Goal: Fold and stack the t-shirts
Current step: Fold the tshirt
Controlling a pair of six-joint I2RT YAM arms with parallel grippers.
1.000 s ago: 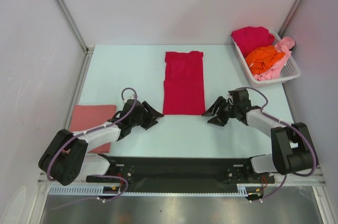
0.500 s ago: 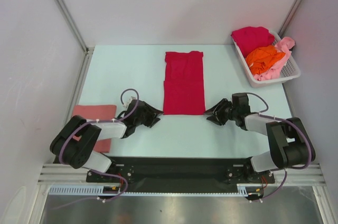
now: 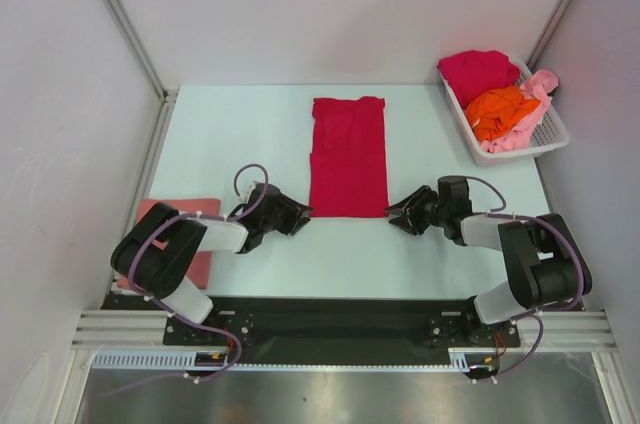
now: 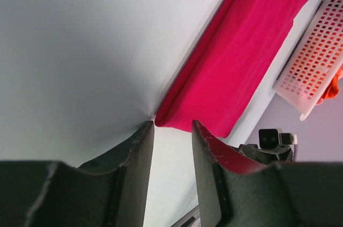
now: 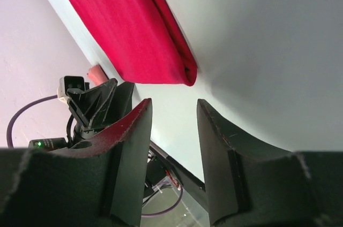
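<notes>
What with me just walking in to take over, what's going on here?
T-shirt folding is under way. A crimson t-shirt lies folded into a long strip mid-table; the left claw and right claw sit low at its near corners, open, gripping nothing. A folded salmon t-shirt lies near left; others wait in the white basket.

A white slotted basket (image 3: 532, 149) sits at the far right corner of the pale surface (image 3: 240, 134).

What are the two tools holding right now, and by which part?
Nothing yet. The left tool and right tool sit open at the near corners of the folded red t-shirt, cloth just ahead of the fingertips.
</notes>
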